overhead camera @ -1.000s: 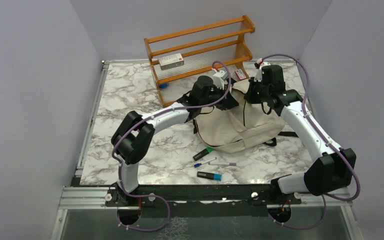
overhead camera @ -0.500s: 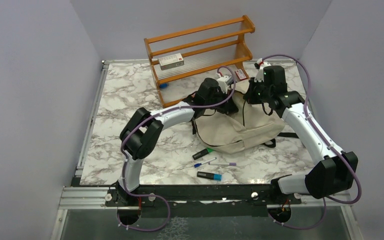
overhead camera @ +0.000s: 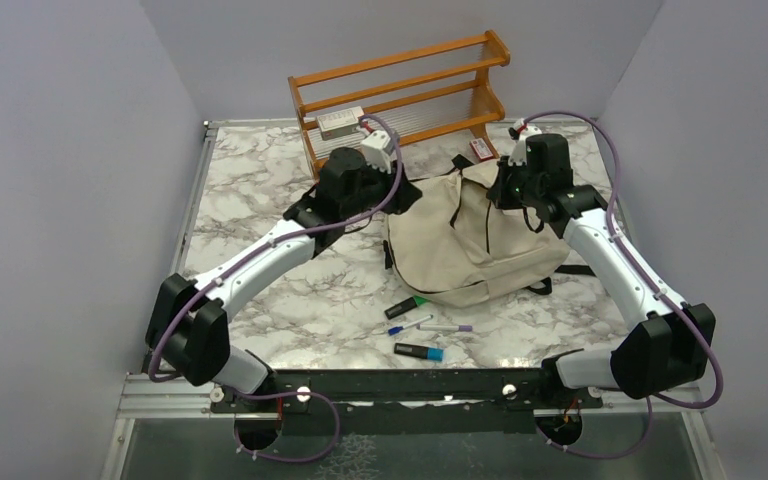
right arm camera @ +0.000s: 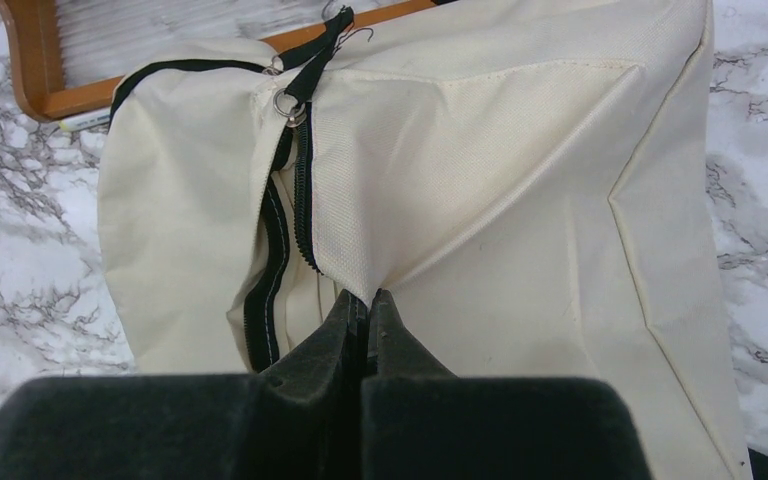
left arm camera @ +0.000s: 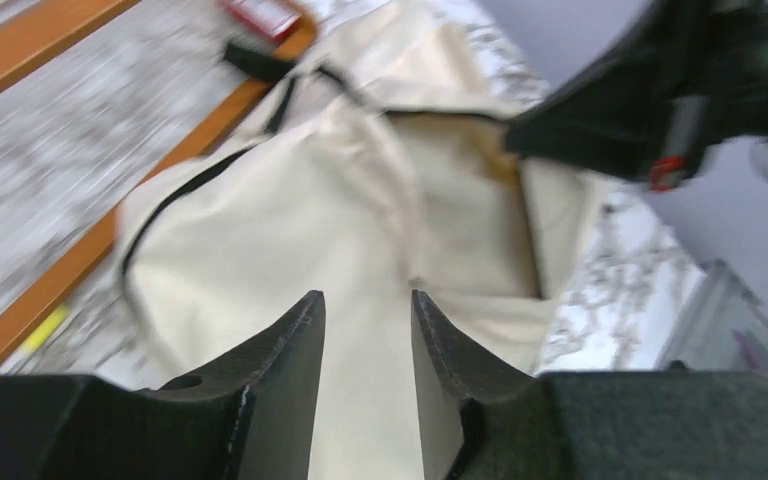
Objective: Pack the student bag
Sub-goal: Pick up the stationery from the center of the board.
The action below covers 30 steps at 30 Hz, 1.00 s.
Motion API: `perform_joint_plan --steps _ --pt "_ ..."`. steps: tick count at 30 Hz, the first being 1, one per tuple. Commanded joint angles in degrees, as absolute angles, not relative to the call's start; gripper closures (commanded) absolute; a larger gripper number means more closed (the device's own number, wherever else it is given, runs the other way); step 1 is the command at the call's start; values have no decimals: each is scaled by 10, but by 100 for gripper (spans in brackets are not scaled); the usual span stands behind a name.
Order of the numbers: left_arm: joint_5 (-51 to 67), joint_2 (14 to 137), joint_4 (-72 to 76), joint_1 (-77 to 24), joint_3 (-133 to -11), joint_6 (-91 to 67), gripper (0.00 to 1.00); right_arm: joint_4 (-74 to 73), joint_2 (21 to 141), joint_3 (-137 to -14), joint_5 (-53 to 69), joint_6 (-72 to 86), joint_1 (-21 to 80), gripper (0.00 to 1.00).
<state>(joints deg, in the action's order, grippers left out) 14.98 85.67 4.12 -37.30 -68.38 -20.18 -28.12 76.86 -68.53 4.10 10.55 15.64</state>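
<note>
- Left hand (left arm camera: 365, 300): parted, clamped on nothing, poised just beside the left flank of the bag (overhead camera: 470, 240), fingers facing its cloth.
- On the desk (overhead camera: 250, 170), in front of the bag: loose markers (overhead camera: 420, 325) scattered near its near edge, not yet packed by the look of it.
- Bag: slumped on the desk right of centre, top end toward the wooden shelf (overhead camera: 430, 100), black straps trailing off its right side.
- Zip (right arm camera: 280, 230): apparently undone near the top, black teeth edges parted, mouth sagging rather than gaping.
- Handling, as a judgement: light, soft and limp, with no stiffness to keep a shape. Likely to fold, bunch or slide on the smooth marble under a push. Nothing fragile about it, but apt to fall shut once let go.
- Where to take hold, as a judgement: pinch the cloth lip right beside the zip, one side for each hand, then lift and spread to keep the mouth open. Better to avoid the broad middle panel, prone only to bunching, and the thin straps, apt to swing.
- Right hand (right arm camera: 365, 300): pressed together on a fold of bag cloth just right of the zip, pulling that lip up into a small tent.
</note>
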Motion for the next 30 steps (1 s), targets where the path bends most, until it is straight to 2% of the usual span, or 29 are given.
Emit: perform_joint_plan --steps 1,6,14,30 --pt "62 826 -38 -317 -598 -187 61 -251 753 -686 37 110 158 99" --pt "46 839 -74 -257 -582 -142 53 -245 755 -673 38 109 158 99" --pt "45 958 -117 -241 -669 -52 41 -246 752 -659 32 98 158 99" --pt "23 1101 -100 -239 -757 26 39 -229 733 -627 51 107 157 99"
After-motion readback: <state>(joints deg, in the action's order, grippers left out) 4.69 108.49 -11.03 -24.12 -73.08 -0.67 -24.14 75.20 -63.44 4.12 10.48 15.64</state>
